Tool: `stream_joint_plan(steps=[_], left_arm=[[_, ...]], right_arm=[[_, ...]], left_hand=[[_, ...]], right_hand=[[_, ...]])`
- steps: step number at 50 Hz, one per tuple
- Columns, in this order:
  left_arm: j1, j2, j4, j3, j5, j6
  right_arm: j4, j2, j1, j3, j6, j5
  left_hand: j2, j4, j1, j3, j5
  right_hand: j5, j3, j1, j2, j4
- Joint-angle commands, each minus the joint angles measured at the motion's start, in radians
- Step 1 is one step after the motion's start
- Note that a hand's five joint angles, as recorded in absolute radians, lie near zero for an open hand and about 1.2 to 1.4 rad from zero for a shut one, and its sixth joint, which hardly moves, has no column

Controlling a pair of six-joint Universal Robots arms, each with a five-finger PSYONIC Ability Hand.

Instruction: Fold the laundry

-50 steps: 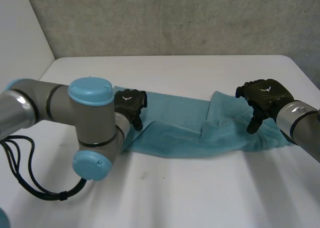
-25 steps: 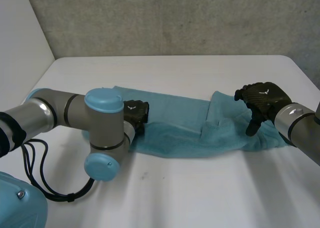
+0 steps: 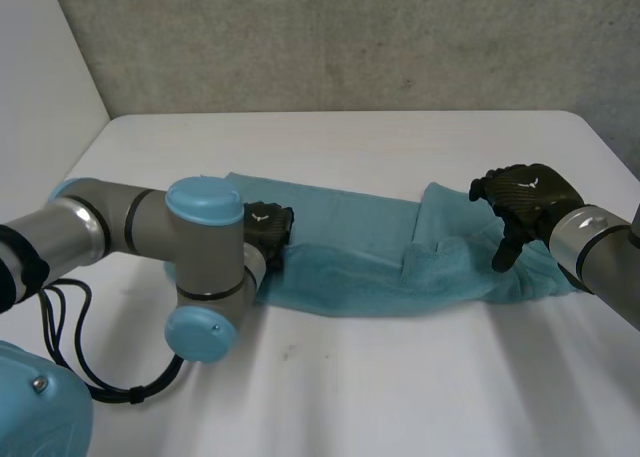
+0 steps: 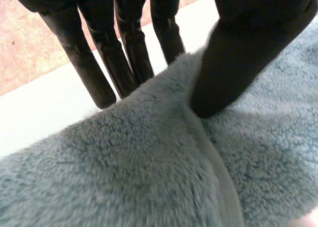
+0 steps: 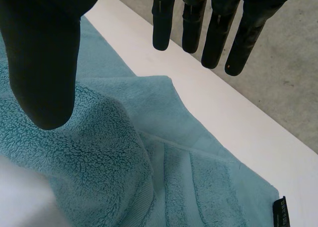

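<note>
A teal towel lies stretched across the white table, its right end rumpled into a fold. My left hand sits on the towel's left part, near the front edge. In the left wrist view a ridge of towel stands between the fingers behind it and the thumb pressed on its near side, a pinch. My right hand hovers over the rumpled right end. In its wrist view the fingers hang straight, well apart from the thumb, above the towel and touch nothing.
My left arm's elbow covers the towel's left front corner. The table has bare room in front of the towel and behind it, up to a grey wall. A black label is sewn to one towel corner.
My left arm swung in and lowered; its hand dropped onto the towel and the fingers closed on a ridge of cloth. The right hand barely moved.
</note>
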Motion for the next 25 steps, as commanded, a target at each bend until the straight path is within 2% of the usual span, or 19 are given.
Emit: stream_joint_plan(steps=[1, 3, 6, 8, 12, 15, 17, 25], left_arm=[[0.0, 0.135, 0.008, -0.064, -0.026, 0.012], [0.0, 0.241, 0.023, -0.125, -0.03, 0.012], [0.0, 0.294, 0.039, -0.157, -0.03, 0.012], [0.0, 0.395, 0.053, -0.22, -0.029, 0.012], [0.0, 0.478, 0.056, -0.281, -0.026, 0.01], [-0.003, 0.584, 0.053, -0.359, -0.026, 0.01], [-0.002, 0.619, 0.054, -0.384, -0.026, 0.012], [0.009, 0.722, 0.054, -0.478, -0.024, 0.012]], right_arm=[[0.002, -0.001, -0.002, -0.012, 0.004, -0.015], [0.014, 0.0, 0.001, -0.041, 0.01, -0.013], [0.022, 0.0, 0.003, -0.059, 0.012, -0.015], [0.078, 0.019, 0.004, -0.099, 0.012, -0.03], [0.183, 0.065, 0.004, -0.175, 0.013, -0.068], [0.365, 0.167, 0.0, -0.304, 0.006, -0.159], [0.417, 0.204, -0.002, -0.347, 0.001, -0.186], [0.509, 0.373, -0.002, -0.512, -0.033, -0.219]], left_hand=[[0.495, 0.495, 0.469, 0.496, 0.497], [0.495, 0.495, 0.469, 0.496, 0.497], [0.495, 0.495, 0.469, 0.496, 0.497], [0.495, 0.495, 0.469, 0.496, 0.497], [0.495, 0.495, 0.469, 0.496, 0.497], [0.495, 0.495, 0.469, 0.496, 0.497], [0.495, 0.495, 0.469, 0.496, 0.497], [0.495, 0.495, 0.469, 0.496, 0.497]], right_hand=[[0.039, 0.029, 0.074, 0.015, 0.039], [0.027, 0.017, 0.062, 0.003, 0.027], [0.015, 0.006, 0.05, -0.009, 0.016], [-0.002, -0.012, 0.033, -0.026, -0.002], [-0.046, -0.056, -0.011, -0.071, -0.046], [-0.035, -0.044, 0.0, -0.059, -0.034], [-0.035, -0.044, 0.0, -0.059, -0.034], [-0.026, -0.035, 0.009, -0.05, -0.026]])
